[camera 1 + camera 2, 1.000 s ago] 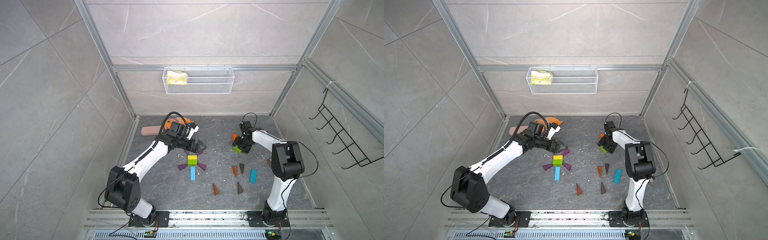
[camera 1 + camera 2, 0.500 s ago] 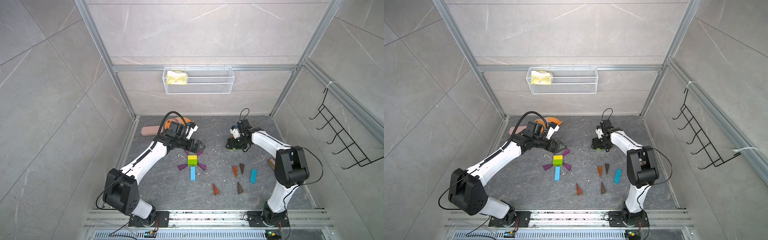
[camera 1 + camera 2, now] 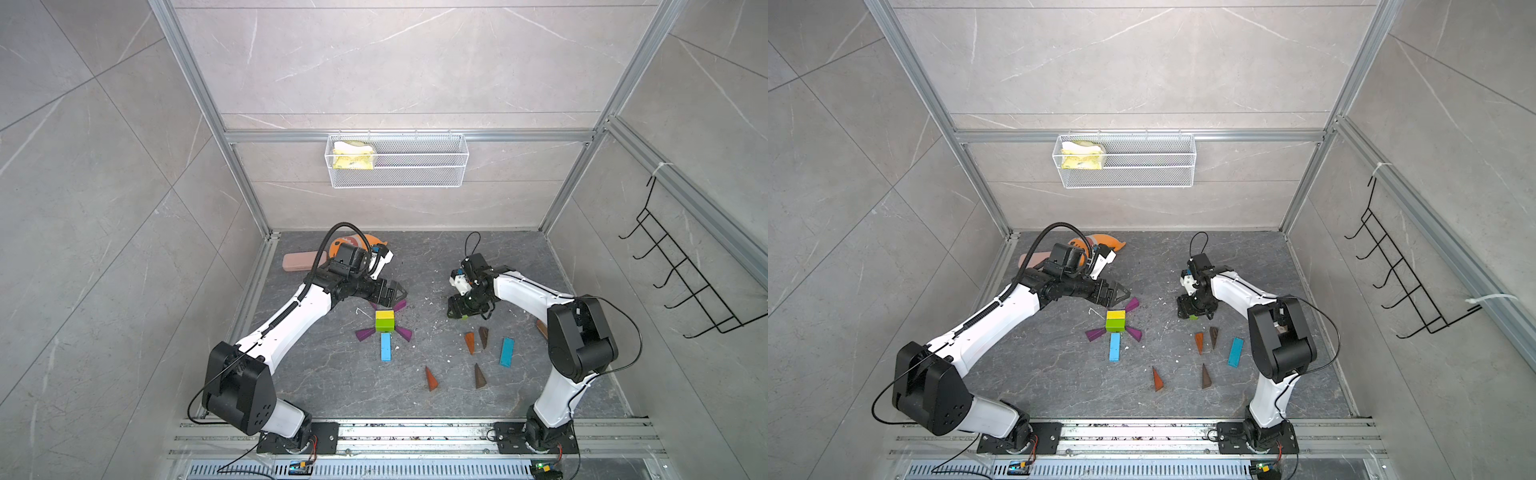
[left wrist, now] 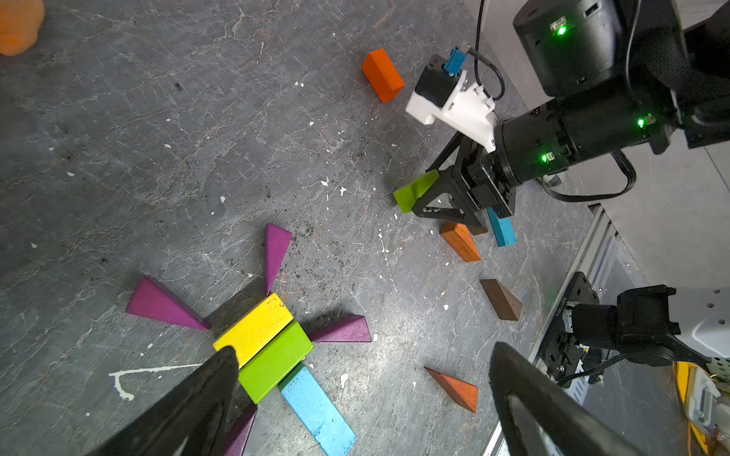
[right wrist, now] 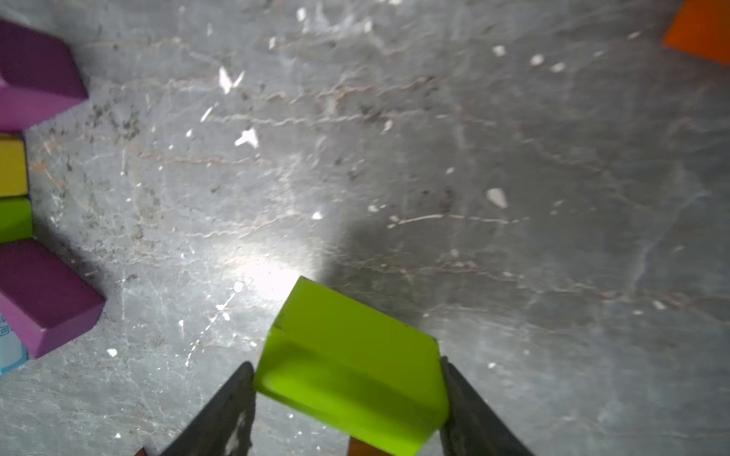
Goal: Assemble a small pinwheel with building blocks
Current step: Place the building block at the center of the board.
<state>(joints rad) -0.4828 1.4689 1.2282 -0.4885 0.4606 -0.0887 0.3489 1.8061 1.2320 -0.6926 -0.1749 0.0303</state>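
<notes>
The right gripper (image 5: 346, 365) is clamped on a lime-green brick (image 5: 347, 327), tilted over the grey floor (image 5: 513, 158) (whether it touches, I cannot tell). Farther ahead of it lie purple wedges (image 5: 43, 300) flanking a yellow brick (image 5: 12, 166). The left gripper (image 4: 363, 349), jaws wide apart, hovers near that yellow brick, a light-blue bar (image 4: 316, 410) a little farther and an orange brick (image 4: 382, 75) farthest off.

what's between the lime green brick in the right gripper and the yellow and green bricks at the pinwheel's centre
Only bare, white-flecked grey stone floor, plain in the right wrist view; two purple wedge blocks flank the centre bricks.
</notes>
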